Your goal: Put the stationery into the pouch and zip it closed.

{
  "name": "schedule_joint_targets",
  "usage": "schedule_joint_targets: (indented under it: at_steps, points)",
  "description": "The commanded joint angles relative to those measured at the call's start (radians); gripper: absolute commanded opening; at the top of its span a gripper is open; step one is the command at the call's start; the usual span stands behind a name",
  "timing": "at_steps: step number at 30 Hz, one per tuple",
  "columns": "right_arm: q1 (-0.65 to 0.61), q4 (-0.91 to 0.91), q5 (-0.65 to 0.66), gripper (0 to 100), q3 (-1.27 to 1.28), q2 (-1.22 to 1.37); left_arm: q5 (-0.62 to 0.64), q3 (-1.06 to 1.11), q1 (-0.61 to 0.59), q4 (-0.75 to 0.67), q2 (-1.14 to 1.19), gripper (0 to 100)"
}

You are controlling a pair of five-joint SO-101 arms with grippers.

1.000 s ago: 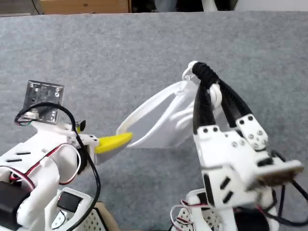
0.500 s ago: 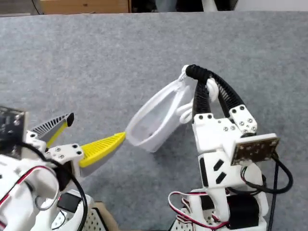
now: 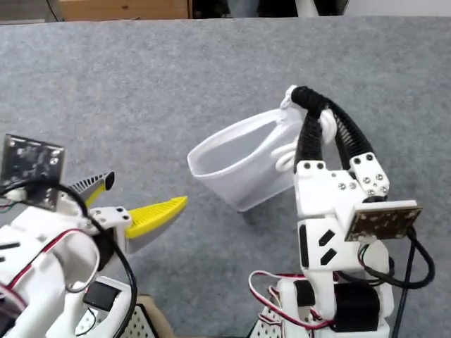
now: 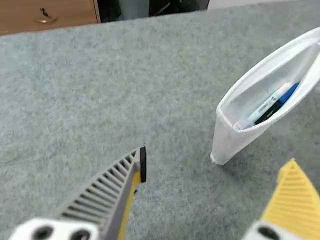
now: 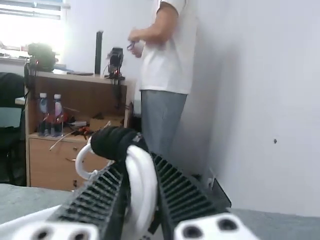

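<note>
The white pouch hangs tilted off the grey table, its open mouth turned toward the left arm. My right gripper is shut on the pouch's far end, and a loop of white cord shows pinched between its black ribbed fingers. In the left wrist view, the pouch holds a blue pen and a white marker. My left gripper stands open a short way from the mouth, one yellow finger and one grey finger with nothing between them.
Grey felt covers the table. A wooden cabinet stands beyond the far edge. A person stands in the room behind, away from the table.
My left gripper let go at the pouch mouth, opened and drew back. The right gripper swung the pouch to the right, with its mouth now wider open.
</note>
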Motion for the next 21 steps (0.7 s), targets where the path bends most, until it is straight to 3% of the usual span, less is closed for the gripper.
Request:
schedule_joint_targets:
  at_steps: [1, 5, 10, 21]
  points:
    - [-0.149, 0.124, -0.002, 1.2, -0.035, -0.010, -0.011, 0.070, -0.001, 0.006, -0.003, 41]
    - [-0.377, 0.354, -0.164, 1.2, -0.117, 0.002, -0.011, 0.185, 0.027, 0.005, -0.003, 41]
    - [-0.516, 0.582, -0.373, 1.2, -0.189, 0.002, -0.006, 0.260, 0.025, -0.009, -0.003, 41]
    - [-0.681, 0.845, -0.336, 1.2, -0.386, 0.002, -0.011, 0.320, -0.005, -0.101, -0.003, 41]
